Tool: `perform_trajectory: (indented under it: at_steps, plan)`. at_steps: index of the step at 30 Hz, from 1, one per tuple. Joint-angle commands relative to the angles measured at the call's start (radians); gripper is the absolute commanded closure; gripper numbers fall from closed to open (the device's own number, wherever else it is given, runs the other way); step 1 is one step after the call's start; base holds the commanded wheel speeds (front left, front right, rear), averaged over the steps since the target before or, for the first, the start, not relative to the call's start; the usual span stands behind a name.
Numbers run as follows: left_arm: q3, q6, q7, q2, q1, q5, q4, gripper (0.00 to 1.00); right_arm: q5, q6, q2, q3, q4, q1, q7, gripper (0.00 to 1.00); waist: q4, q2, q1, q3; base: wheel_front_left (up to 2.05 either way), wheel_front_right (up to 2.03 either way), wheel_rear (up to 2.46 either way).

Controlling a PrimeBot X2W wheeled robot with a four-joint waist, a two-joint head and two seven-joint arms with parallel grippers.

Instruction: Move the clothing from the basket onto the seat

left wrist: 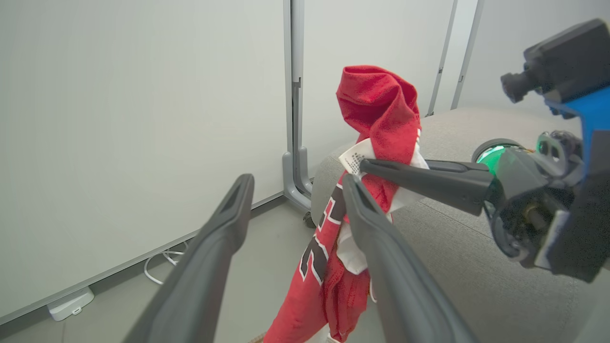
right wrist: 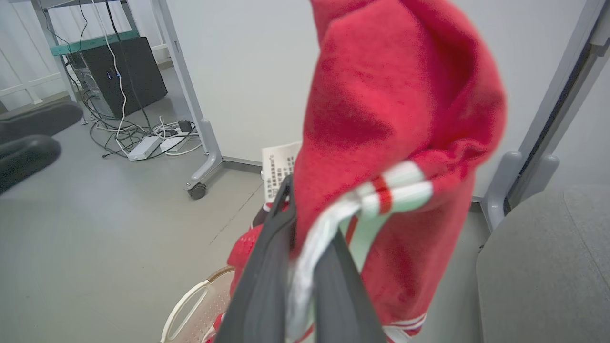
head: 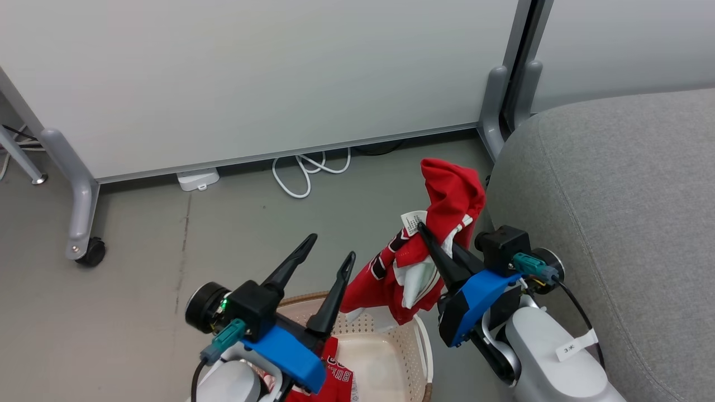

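Observation:
A red garment of the clothing (head: 452,195) with white panels and dark lettering hangs in the air above the basket's right side, beside the grey seat (head: 614,195). My right gripper (head: 423,228) is shut on it near its white label. My left gripper (head: 329,249) stands open just to its left, holding nothing. Below, the cream basket (head: 423,340) holds another red piece (head: 338,374). The left wrist view has the open fingers (left wrist: 238,205) close beside the hanging clothing (left wrist: 376,109). In the right wrist view the clothing (right wrist: 395,105) drapes over my shut right gripper (right wrist: 310,214).
White partition panels on grey legs with casters (head: 92,251) stand behind. A white cable (head: 304,170) and a power strip (head: 196,180) lie on the grey floor. A black computer case (right wrist: 119,71) with tangled cables stands far left in the right wrist view.

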Motion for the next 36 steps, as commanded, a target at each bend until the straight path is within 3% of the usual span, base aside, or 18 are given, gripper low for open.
perform_trajectory:
  at_steps: [1, 9, 20, 36]
  plan:
    - [0.032, -0.002, -0.005, 0.004, 0.033, 0.018, -0.013, 0.00, -0.008, 0.000, -0.003, -0.004, -0.006, -0.011, -0.008, 1.00, -0.001, 0.0000, 0.0000, -0.001, 0.00, 0.00, 0.00]
    - [0.162, -0.024, -0.005, -0.024, 0.140, 0.088, -0.043, 0.00, -0.012, 0.000, -0.003, -0.015, -0.014, 0.001, -0.003, 1.00, 0.000, 0.0000, 0.0000, -0.002, 0.00, 0.00, 0.00]
    - [0.206, -0.048, -0.005, -0.053, 0.164, 0.135, -0.027, 0.00, -0.010, 0.000, -0.003, -0.011, -0.023, 0.004, 0.003, 1.00, -0.020, 0.0000, 0.0000, 0.002, 0.00, 0.00, 0.00]
    - [0.187, -0.050, -0.005, -0.042, 0.139, 0.131, -0.034, 0.00, -0.001, 0.000, -0.003, -0.012, -0.033, -0.013, -0.009, 1.00, -0.288, 0.0000, 0.0000, 0.046, 0.00, 0.00, 0.00]
